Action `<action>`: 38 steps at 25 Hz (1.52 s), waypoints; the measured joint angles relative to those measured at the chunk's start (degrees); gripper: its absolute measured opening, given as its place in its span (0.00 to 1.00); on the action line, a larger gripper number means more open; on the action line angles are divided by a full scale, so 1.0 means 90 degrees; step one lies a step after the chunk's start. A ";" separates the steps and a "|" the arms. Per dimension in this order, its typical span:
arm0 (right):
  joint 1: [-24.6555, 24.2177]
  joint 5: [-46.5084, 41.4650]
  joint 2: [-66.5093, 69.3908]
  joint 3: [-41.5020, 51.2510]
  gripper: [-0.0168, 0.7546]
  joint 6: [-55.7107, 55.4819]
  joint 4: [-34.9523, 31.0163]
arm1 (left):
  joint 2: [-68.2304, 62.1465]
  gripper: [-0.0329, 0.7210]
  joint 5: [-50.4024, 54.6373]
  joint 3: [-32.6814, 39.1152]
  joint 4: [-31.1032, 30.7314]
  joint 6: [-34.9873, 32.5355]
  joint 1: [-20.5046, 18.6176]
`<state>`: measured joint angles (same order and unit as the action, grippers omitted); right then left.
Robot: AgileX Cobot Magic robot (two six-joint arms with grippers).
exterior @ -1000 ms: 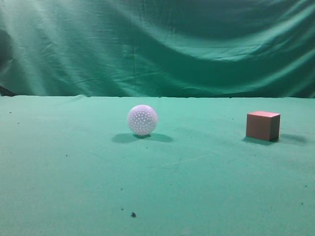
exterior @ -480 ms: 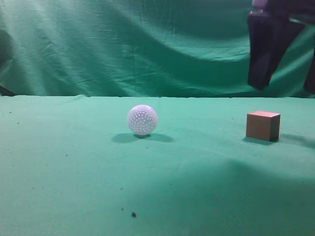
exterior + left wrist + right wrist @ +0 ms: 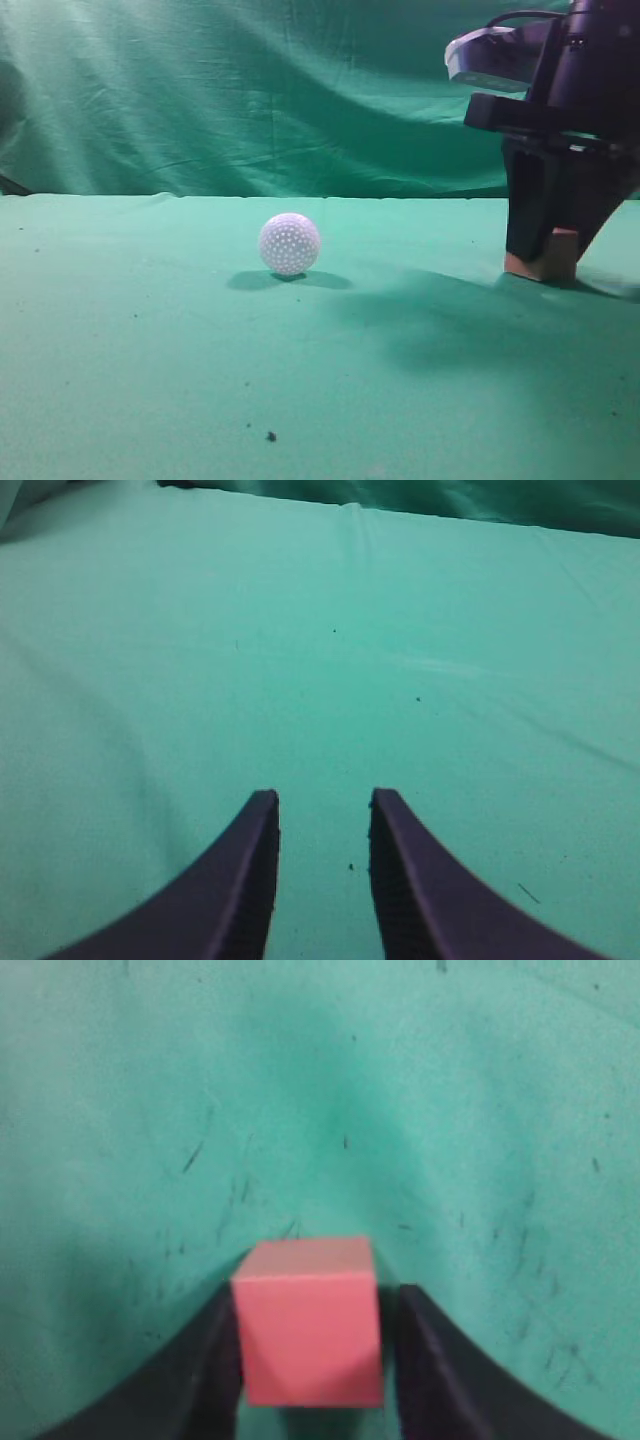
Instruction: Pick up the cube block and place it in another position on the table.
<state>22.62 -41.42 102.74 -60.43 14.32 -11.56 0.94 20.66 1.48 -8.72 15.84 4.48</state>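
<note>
One second ago no arm showed; now the right claw [image 3: 547,262] has dropped over the cube block [image 3: 308,1322], fingers straddling it, apparently not yet clamped. The block sits far right on the desk [image 3: 150,340], with open cloth leftward up to the white ball [image 3: 290,243]. The left claw [image 3: 322,820] hangs open, empty.

A green cloth backdrop [image 3: 250,100] hangs draped behind the scene, falling in broad folds and creases — brighter toward its upper left, darker behind and beside the pincer on the right. Its lower edge meets the flat green surface along a nearly straight line. Soft shadow pools on the cloth ground just below and to the left of the pincer — the lighting elsewhere is even and diffuse.
</note>
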 joint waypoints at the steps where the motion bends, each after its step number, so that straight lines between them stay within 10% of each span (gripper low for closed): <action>1: 0.0000 -0.0092 0.0000 -0.0086 0.31 0.0000 0.0026 | 0.0000 0.39 0.0000 0.0000 0.0000 0.0000 0.0000; 26: -0.0408 -0.0881 0.2110 -0.3822 0.31 -0.1781 0.1267 | 0.0000 0.39 0.0000 0.0000 0.0000 0.0000 0.0000; 32: -0.0408 -0.0995 0.2096 -0.3822 0.71 -0.1804 0.1139 | 0.0000 0.39 0.0000 0.0000 0.0000 0.0000 0.0000; 34: -0.0408 -0.1105 0.1955 -0.3834 0.69 -0.1804 0.1139 | 0.0000 0.39 0.0000 0.0000 0.0000 0.0000 0.0000; 38: -0.0408 -0.1511 0.1160 -0.3842 0.17 -0.1790 0.1139 | 0.0000 0.39 0.0000 0.0000 0.0000 0.0000 0.0000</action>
<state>18.94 -55.02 113.18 -95.01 -1.79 -1.31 0.94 20.66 1.48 -8.72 15.84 4.48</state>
